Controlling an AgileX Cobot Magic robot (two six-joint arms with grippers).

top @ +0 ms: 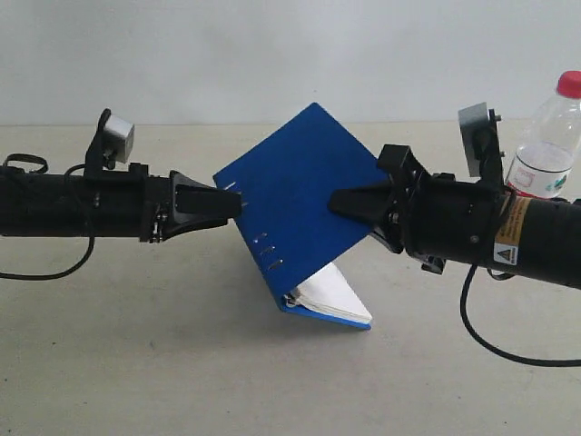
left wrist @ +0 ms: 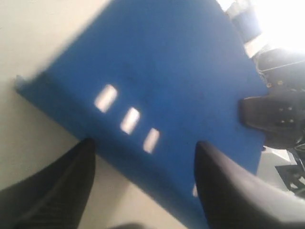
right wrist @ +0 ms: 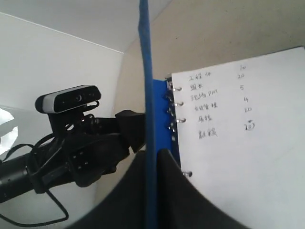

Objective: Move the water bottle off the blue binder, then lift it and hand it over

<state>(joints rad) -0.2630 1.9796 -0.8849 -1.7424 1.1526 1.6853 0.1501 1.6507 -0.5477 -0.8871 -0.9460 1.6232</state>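
Water bottle (top: 549, 145) upright on beige worktop (top: 136, 363), well beyond blue binder (top: 300, 191), behind right arm. Binder raised, tilted, pages hanging open. Right tool (top: 349, 202) clamped on binder's cover edge. Left tool (top: 234, 203) spread wide at binder's opposite, slotted edge, not gripping; likely closes next. Plain pale wall behind binder.

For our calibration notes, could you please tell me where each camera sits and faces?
Exterior: off the arms, facing both; left pincer, right pincer, blue binder, water bottle.
Left wrist: on left arm, looking past its fingers at binder and right pincer.
Right wrist: on right arm, looking past its pincer along the binder's edge; pages, left arm.
All share the binder.
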